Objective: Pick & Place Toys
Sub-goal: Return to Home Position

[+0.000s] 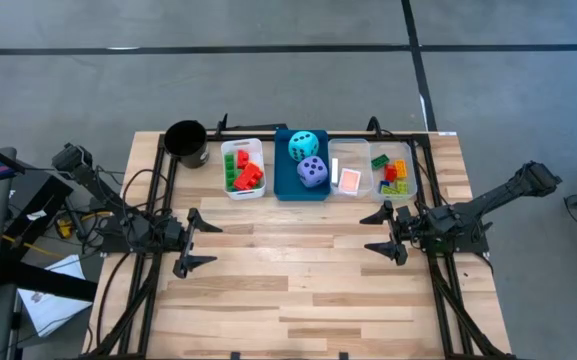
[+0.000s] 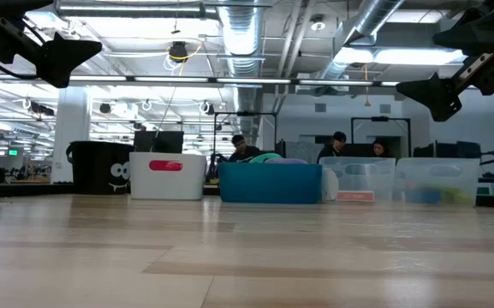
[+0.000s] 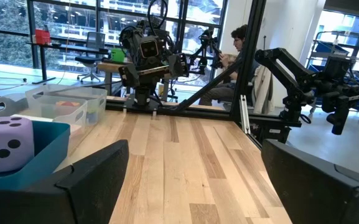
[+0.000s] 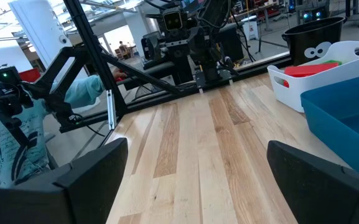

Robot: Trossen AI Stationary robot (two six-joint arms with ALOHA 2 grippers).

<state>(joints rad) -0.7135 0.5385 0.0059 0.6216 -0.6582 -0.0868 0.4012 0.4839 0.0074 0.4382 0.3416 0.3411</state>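
Red and green bricks [image 1: 244, 172] lie in the white bin [image 1: 242, 146]. A cyan die [image 1: 304, 146] and a purple die [image 1: 313, 173] sit in the blue bin [image 1: 284, 185]. A card [image 1: 350, 180] lies in one clear bin [image 1: 348, 152]; green, yellow and orange bricks [image 1: 393, 173] fill the other clear bin [image 1: 409, 189]. My left gripper [image 1: 198, 243] hovers open at the table's left. My right gripper [image 1: 380, 231] hovers open at the right. Both are above bare wood, nothing between their fingers.
A black cup [image 1: 186, 141] stands at the far left of the bin row. The bins line the table's far edge. Bare wooden tabletop [image 1: 288, 270] spreads between the grippers and toward the near edge. A black frame [image 1: 158, 180] runs along the table's sides. People sit beyond the table.
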